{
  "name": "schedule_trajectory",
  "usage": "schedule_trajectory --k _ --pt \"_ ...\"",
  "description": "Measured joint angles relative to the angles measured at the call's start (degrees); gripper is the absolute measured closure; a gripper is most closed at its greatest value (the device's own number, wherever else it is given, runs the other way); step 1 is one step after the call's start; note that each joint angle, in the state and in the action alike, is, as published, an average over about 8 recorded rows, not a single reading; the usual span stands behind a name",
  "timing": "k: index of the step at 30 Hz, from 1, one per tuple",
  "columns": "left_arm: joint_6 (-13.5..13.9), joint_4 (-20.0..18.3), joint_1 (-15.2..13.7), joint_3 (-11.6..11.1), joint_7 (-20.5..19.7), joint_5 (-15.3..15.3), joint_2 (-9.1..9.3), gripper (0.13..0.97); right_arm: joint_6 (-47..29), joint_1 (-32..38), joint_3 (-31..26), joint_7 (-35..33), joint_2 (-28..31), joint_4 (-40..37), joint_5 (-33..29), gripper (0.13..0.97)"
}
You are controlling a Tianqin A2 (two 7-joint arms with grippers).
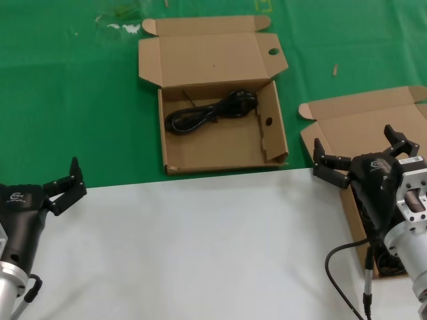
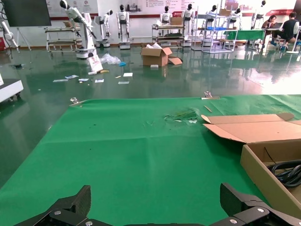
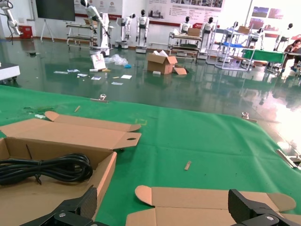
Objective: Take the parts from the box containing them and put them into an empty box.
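Observation:
The box with round holes in flap and wall (image 1: 175, 147) lies open at the table's middle, and one black coiled cord (image 1: 210, 110) lies in its far part. The other box (image 1: 347, 127) lies at the right, largely hidden under my right arm; dark shapes (image 1: 363, 210) show inside it, too covered to identify. My right gripper (image 1: 353, 141) is open and empty above that box's far part. My left gripper (image 1: 65, 183) is open and empty at the left over the white surface's edge. In the right wrist view the cord (image 3: 47, 167) and the right box's lid (image 3: 211, 202) show beyond the open gripper (image 3: 164, 205).
A white sheet (image 1: 200, 247) covers the near part of the table and green cloth (image 1: 67, 100) the far part. In the left wrist view the open gripper (image 2: 157, 202) faces bare green cloth, with the holed box (image 2: 263, 172) and its cord (image 2: 289, 172) off to one side.

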Motion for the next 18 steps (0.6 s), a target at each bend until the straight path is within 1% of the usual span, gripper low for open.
schedule_trajectory --k 18 --pt "0.0 0.0 0.0 0.0 0.0 0.0 0.0 0.132 0.0 0.0 0.0 0.0 0.0 0.0 0.0 0.129"
